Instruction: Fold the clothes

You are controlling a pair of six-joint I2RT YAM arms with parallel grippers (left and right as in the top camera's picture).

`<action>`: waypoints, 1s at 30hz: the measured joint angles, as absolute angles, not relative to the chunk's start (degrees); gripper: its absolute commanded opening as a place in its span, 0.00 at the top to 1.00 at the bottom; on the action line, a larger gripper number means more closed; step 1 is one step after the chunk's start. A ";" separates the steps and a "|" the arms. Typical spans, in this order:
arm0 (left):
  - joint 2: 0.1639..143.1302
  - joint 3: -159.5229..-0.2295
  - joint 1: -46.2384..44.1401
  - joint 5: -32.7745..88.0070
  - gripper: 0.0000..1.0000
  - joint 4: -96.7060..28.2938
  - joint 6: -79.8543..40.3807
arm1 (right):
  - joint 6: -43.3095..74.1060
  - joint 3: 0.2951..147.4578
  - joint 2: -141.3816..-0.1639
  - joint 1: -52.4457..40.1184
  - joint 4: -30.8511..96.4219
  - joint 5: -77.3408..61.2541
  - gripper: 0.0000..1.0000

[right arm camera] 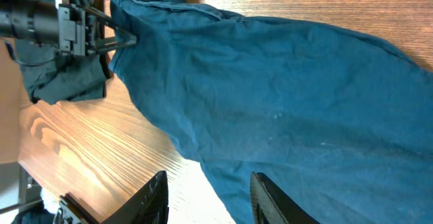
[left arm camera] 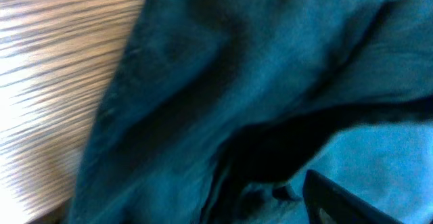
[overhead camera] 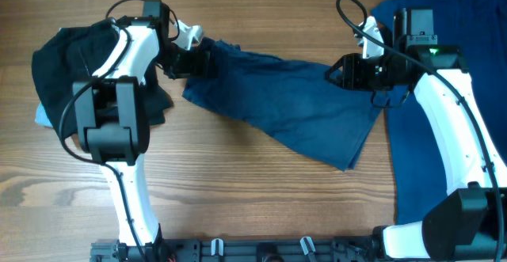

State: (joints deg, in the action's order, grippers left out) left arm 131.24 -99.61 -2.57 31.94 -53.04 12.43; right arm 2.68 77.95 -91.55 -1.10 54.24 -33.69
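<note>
On the wooden table point(overhead camera: 238, 191) a dark blue garment point(overhead camera: 285, 104) lies slantwise across the middle, running from about 10 o'clock down toward 4 o'clock, stretched between the two grippers and creased along its length. The left gripper point(overhead camera: 196, 58) sits at the garment's 10 o'clock end. Seen from the right wrist, its fingers are still open, closing on the bunched corner there. Its own camera is blurred and filled with blue cloth, with one dark finger point(left arm camera: 338, 200) at the lower right. The right gripper point(overhead camera: 333, 74) is at the garment's 2 o'clock edge. Its fingers point(right arm camera: 154, 200) stand well apart in the wrist view, the garment's lower edge running into the gap between them, and nothing is clamped. At 9 o'clock a heap of black clothes point(overhead camera: 67, 64) lies partly under the left arm point(overhead camera: 119, 112), touching or just beside the blue garment's 10 o'clock end. A pale blue scrap point(overhead camera: 41, 116) shows at the heap's outer edge. At 3 o'clock a second blue garment point(overhead camera: 428, 159) is spread flat under the right arm point(overhead camera: 447, 112), filling that side of the table from top to bottom. Its inner edge lies just beside the first garment's 4 o'clock corner, and whether the two overlap there cannot be told.
</note>
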 measured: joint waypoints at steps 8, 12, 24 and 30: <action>133.80 -99.72 -3.57 35.70 0.96 -58.11 14.79 | 2.94 77.95 -91.55 -1.10 54.24 -33.67 0.61; 132.53 -104.20 -1.30 31.81 0.96 -73.97 14.04 | 2.94 77.95 -91.55 -1.10 54.22 -33.65 0.61; 116.22 -129.58 -12.49 17.26 0.94 -86.21 9.74 | 4.01 77.95 -91.55 -1.10 52.01 -33.67 0.60; 125.84 -127.79 -26.30 10.46 0.83 -83.24 7.55 | 4.25 77.95 -91.55 -1.10 51.75 -33.67 0.60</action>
